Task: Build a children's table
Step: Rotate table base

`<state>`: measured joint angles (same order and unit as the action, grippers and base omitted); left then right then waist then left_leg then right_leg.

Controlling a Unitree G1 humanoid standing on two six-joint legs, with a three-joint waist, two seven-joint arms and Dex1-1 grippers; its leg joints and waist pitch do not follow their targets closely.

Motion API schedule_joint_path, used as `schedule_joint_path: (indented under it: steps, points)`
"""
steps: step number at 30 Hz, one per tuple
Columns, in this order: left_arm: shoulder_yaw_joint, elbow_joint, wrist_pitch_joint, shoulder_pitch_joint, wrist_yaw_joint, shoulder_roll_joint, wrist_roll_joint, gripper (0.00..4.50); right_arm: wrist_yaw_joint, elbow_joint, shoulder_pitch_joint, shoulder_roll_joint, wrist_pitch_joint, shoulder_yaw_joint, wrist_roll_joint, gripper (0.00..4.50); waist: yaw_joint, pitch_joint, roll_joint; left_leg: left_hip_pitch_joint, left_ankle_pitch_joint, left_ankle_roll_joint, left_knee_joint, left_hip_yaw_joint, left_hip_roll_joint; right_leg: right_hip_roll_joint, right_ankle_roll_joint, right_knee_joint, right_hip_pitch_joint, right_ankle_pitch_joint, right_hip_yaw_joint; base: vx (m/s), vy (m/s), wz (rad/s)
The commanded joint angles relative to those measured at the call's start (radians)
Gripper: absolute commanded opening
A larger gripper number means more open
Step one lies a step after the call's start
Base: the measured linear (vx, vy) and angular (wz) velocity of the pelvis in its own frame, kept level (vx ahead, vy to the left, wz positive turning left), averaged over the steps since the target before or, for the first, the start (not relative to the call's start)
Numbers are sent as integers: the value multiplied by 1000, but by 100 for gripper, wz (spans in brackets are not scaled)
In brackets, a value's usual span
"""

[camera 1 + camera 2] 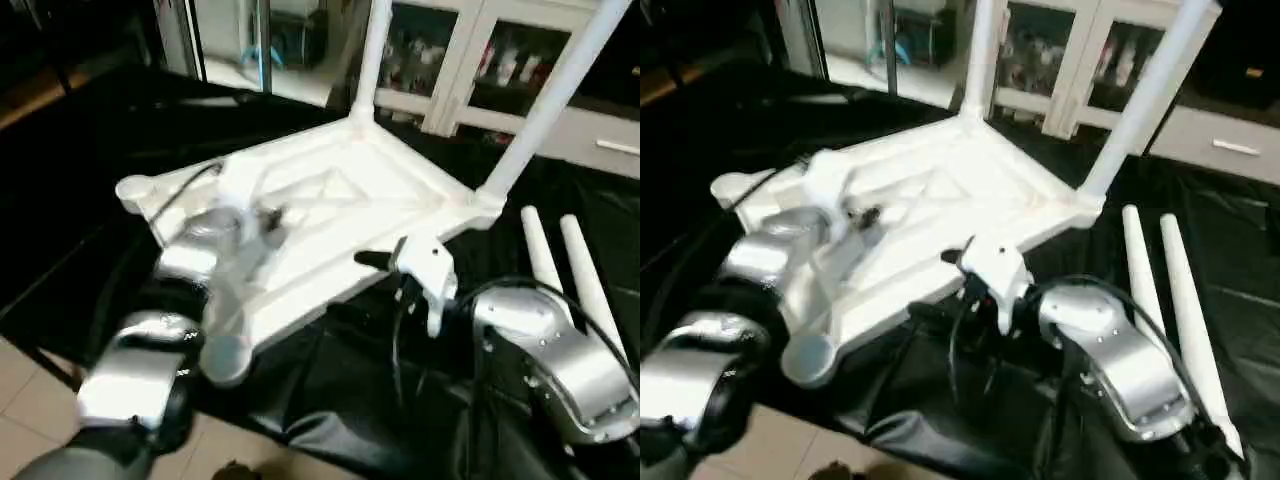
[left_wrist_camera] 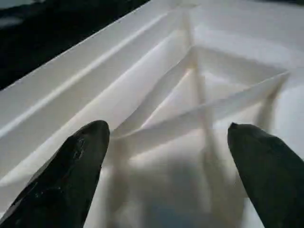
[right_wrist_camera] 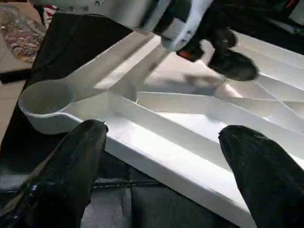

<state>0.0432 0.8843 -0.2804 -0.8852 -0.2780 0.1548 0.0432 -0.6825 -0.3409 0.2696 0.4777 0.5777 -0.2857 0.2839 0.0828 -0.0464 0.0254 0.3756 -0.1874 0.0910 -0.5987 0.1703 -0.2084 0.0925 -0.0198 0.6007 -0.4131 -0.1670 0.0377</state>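
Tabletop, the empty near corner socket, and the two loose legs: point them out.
tabletop [image 1: 330, 215], left eye view, ribbed underside.
empty corner socket [image 1: 808, 358], right eye view, round rim.
loose legs [image 1: 1170, 290], right eye view, mid-shaft of the outer one.

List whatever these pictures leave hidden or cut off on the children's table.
- Standing legs: tops cut by the head views' upper edge.
- Tabletop: near-left part covered by the blurred left forearm.
- Loose legs: near ends hidden behind the right forearm.

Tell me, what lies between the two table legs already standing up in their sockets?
In the left eye view, just the far edge of the upturned tabletop spans between the two standing legs; nothing sits on it.
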Motion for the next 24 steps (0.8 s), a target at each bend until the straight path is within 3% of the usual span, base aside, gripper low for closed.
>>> schedule_joint_path:
  steps: [1,4,6,7,8,9,10,11,12,14,18,19,20,22,24]
  points:
    - [22,1,61,-5,-2,33,-10,443,19,0,2,-6,-10,10,-11,418,-3,69,-5,-8,-152,-22,70,2,-3,28,206,-53,63,-56,-23,0,0,0]
    - [24,-93,116,27,-86,75,-32,443,25,-6,0,-12,-5,22,-5,418,-16,68,-10,-10,-185,-13,74,0,-5,28,208,-55,60,-89,-23,0,0,0]
    - [22,-183,126,61,-199,107,-69,443,19,-13,-2,-6,1,36,7,418,-21,68,-10,-13,-188,-8,75,-1,-9,28,221,-53,58,-82,-23,0,0,0]
    - [6,-298,113,111,-329,166,-104,443,7,-19,-5,2,6,45,19,418,-20,66,-13,-16,-189,-4,78,0,-13,30,232,-50,56,-79,-24,0,0,0]
    - [6,-298,113,111,-329,166,-104,443,7,-19,-5,2,6,45,19,418,-25,66,-17,-15,-192,0,77,3,-13,24,237,-48,52,-68,-24,0,0,0]
    - [-30,-453,93,188,-516,273,-138,443,-19,-28,-10,20,11,55,35,418,-24,67,-18,-21,-193,2,76,3,-14,26,240,-46,51,-61,-23,0,0,0]
    - [-49,-496,88,214,-577,315,-144,443,-30,-31,-13,27,12,58,39,418,-26,66,-20,-15,-189,2,81,1,-16,27,237,-43,55,-59,-25,0,0,0]
    - [-66,-528,81,239,-629,361,-145,443,-49,-36,-16,40,16,59,47,418,-27,64,-22,-20,-200,5,80,5,-15,24,235,-44,49,-67,-25,0,0,0]
    - [-83,-564,82,270,-685,411,-152,443,-73,-45,-22,57,19,56,55,418,-29,63,-16,-20,-211,5,82,5,-15,22,227,-45,49,-80,-24,0,0,0]
    - [-116,-650,49,343,-808,525,-167,443,-130,-65,-35,107,23,46,67,418,-25,60,-24,-27,-255,20,85,5,-18,26,215,-46,45,-130,-25,0,0,0]
    - [-156,-772,25,452,-972,682,-166,443,-195,-85,-49,169,23,43,81,418,-22,50,-28,-33,-328,36,92,7,-17,24,194,-56,33,-228,-28,0,0,0]
    - [-170,-810,39,488,-1019,737,-148,443,-217,-89,-53,190,20,48,87,418,-21,47,-23,-30,-353,40,96,3,-19,27,181,-59,35,-274,-28,0,0,0]
    - [-174,-816,47,495,-1028,749,-141,443,-222,-89,-53,195,19,50,88,418,-24,43,-18,-28,-377,39,99,3,-18,25,161,-63,33,-322,-29,0,0,0]
    - [-195,-835,64,504,-1052,784,-120,443,-235,-85,-49,208,15,54,89,418,-24,43,-19,-35,-404,45,96,3,-16,26,153,-70,24,-366,-31,0,0,0]
    - [-228,-860,72,502,-1081,818,-101,443,-253,-82,-43,224,8,57,87,418,-24,43,-15,-31,-403,45,96,1,-16,28,145,-70,26,-386,-32,0,0,0]
